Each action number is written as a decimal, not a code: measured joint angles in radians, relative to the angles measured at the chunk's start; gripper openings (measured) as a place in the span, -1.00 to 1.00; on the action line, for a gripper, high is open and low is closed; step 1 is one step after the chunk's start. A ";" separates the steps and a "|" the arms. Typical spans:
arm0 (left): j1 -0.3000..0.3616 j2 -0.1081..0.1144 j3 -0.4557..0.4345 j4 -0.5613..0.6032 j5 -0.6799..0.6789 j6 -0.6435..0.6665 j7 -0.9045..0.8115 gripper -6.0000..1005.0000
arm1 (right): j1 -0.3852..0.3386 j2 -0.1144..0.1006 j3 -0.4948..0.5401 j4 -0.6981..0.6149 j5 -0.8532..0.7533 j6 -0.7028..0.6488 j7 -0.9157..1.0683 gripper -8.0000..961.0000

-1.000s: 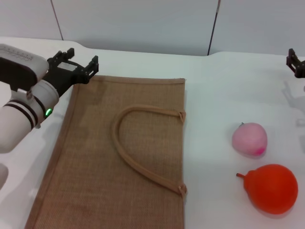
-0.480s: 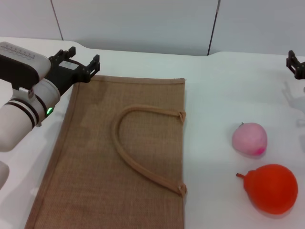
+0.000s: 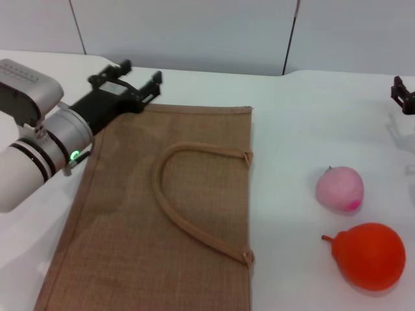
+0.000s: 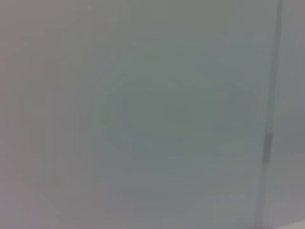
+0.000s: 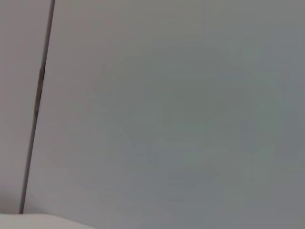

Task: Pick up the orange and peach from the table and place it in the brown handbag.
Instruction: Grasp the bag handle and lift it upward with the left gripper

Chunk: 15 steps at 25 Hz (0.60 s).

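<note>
Left gripper [image 3: 139, 72] open over brown handbag [image 3: 194, 214] corner, no writing

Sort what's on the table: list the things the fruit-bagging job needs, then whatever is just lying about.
Needed for the job:
orange
peach
brown handbag, lying flat
left gripper, open at the bag's far corner
right gripper, at the far right edge

Just lying about:
nothing else visible on the table

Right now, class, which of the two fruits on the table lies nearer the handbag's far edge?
The peach, pale pink with a darker blush. The orange is bright orange-red and lies closer to the robot, beyond the brown handbag's right side.
</note>
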 joint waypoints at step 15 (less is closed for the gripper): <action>0.015 0.008 0.000 0.183 0.409 0.139 -0.270 0.29 | -0.002 -0.007 0.000 0.007 0.000 0.026 -0.007 0.58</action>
